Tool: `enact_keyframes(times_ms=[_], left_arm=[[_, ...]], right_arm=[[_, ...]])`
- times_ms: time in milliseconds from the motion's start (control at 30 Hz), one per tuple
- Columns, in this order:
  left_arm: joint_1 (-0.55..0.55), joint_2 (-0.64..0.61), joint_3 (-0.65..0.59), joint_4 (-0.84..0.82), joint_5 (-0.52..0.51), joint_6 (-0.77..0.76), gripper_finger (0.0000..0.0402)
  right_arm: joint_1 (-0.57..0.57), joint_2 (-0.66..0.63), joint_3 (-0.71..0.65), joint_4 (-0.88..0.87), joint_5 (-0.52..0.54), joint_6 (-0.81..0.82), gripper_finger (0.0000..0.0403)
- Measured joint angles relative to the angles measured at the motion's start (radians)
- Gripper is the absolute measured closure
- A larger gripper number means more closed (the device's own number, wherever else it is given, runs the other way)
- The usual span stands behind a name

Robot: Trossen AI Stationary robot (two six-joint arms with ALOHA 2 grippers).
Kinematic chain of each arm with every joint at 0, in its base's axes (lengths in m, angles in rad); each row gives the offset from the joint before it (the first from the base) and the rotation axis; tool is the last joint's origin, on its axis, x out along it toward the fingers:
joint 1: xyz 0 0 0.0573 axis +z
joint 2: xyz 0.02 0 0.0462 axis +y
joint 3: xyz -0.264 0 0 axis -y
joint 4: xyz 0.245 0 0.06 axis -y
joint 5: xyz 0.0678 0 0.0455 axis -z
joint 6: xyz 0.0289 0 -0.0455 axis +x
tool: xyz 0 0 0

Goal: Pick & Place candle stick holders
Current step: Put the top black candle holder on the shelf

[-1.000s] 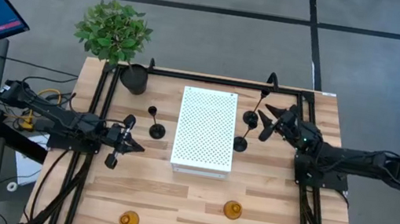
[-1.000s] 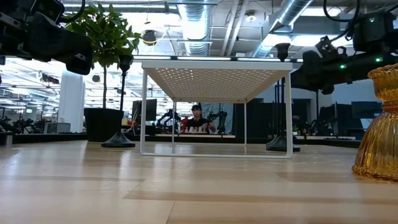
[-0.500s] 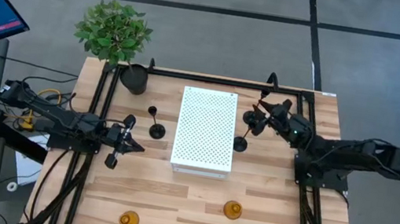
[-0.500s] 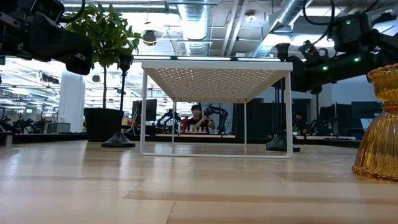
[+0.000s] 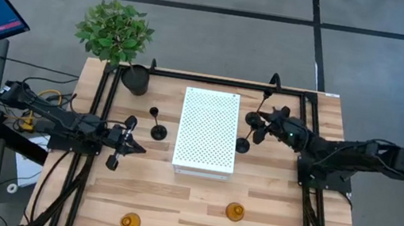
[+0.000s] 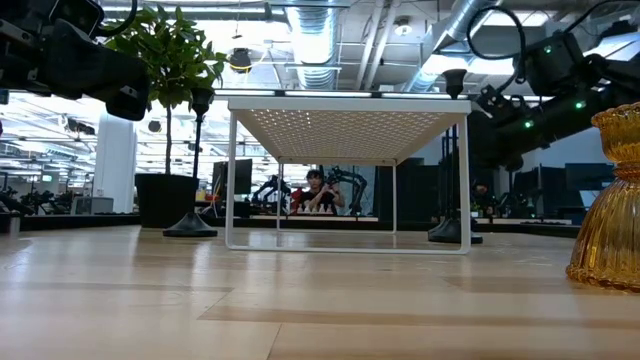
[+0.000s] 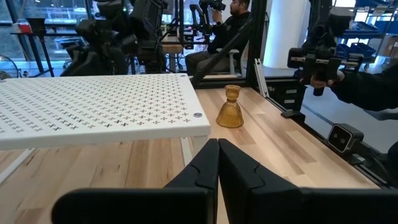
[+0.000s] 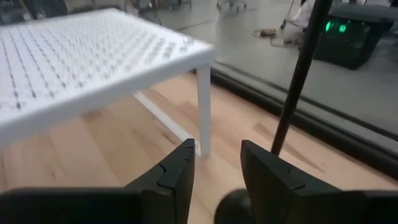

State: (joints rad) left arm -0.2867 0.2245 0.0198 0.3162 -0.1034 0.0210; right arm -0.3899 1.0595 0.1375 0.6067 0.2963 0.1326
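Two tall black candle stick holders stand on their disc bases point(image 5: 243, 145) just right of the white perforated stand point(image 5: 209, 130). My right gripper point(image 5: 258, 125) is open near the stem of the farther one, whose base shows as a dark round shape point(image 8: 231, 208) low between the fingers. A third black holder point(image 5: 159, 131) stands left of the stand. Two amber holders point(image 5: 235, 211) point(image 5: 129, 222) sit near the front edge. My left gripper point(image 5: 133, 147) waits shut at the table's left, above the wood. My right gripper comes at the farther black holder's stem slanting down from the table's right, not yet around it. Whether the fingers touch it, I cannot tell. The holder stands upright on its base.
A black plant pot point(image 5: 136, 79) with green leaves stands at the far left corner. Black frame rails point(image 5: 105, 115) run along both sides of the table. The farther right black holder's thin upright stem point(image 8: 298, 74) stands near the far edge beside my right gripper. Bare wood lies in front of the stand.
My right gripper has moved toward the table's left toward the stem of the farther right black holder, tipping downward, and its fingers have drawn closer together. The holder has stayed upright in place.
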Motion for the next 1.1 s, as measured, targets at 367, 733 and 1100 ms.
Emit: enact_keyframes(times_ms=[367,733,1100], left_arm=[[0.0,0.0,0.0,0.0,0.0,0.0,0.0392],[0.0,0.0,0.0,0.0,0.0,0.0,0.0392],[0.0,0.0,0.0,0.0,0.0,0.0,0.0392]], right_arm=[[0.001,0.0,0.0,-0.018,0.136,-0.022,0.0295],[-0.033,0.0,0.0,0.152,0.18,-0.106,0.0295],[-0.085,0.0,0.0,0.218,0.12,-0.106,0.03]])
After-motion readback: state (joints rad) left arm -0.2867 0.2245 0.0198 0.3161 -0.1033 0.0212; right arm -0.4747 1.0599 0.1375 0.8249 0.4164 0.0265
